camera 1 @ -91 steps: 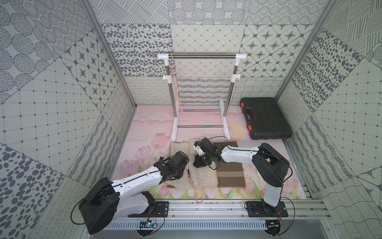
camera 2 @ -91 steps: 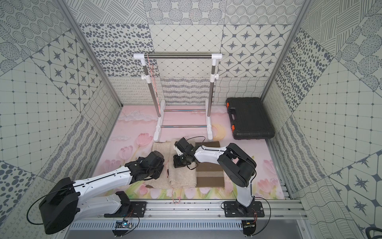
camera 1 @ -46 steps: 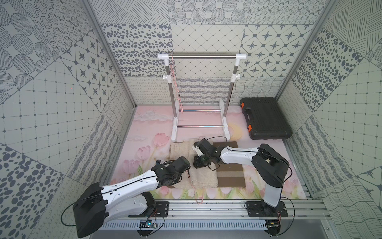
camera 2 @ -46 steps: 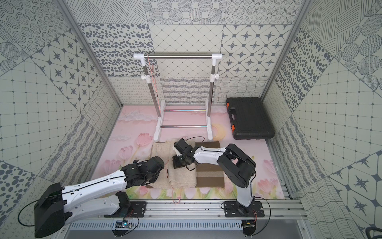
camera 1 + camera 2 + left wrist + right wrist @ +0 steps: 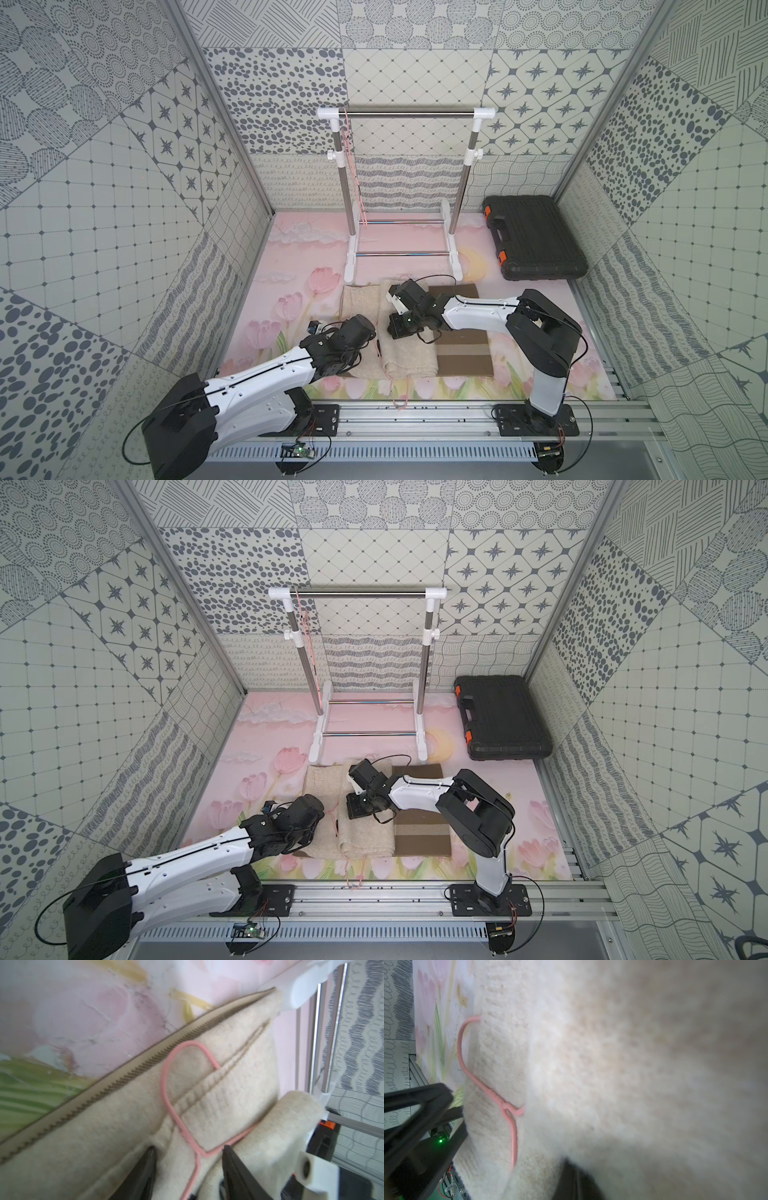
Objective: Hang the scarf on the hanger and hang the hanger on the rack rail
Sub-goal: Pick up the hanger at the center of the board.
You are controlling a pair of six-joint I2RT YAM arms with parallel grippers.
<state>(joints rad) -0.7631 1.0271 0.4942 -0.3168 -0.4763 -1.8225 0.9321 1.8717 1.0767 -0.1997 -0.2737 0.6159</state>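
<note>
The pink tulip mat (image 5: 299, 237) sits boxed in by patterned tile walls. The cream scarf (image 5: 409, 353) lies folded on a brown cardboard sheet on it in front of the rack (image 5: 409, 113), and the pink wire hanger (image 5: 172, 1114) rests on top, one side running under a fold. The left gripper (image 5: 189, 1147) has its jaws spread either side of the hanger's neck. The right gripper (image 5: 399, 332) is pressed together, pinching that fold, I think. If the left closes off-centre, the thin wire could slip out, or wool could get caught and drag everything.
</note>
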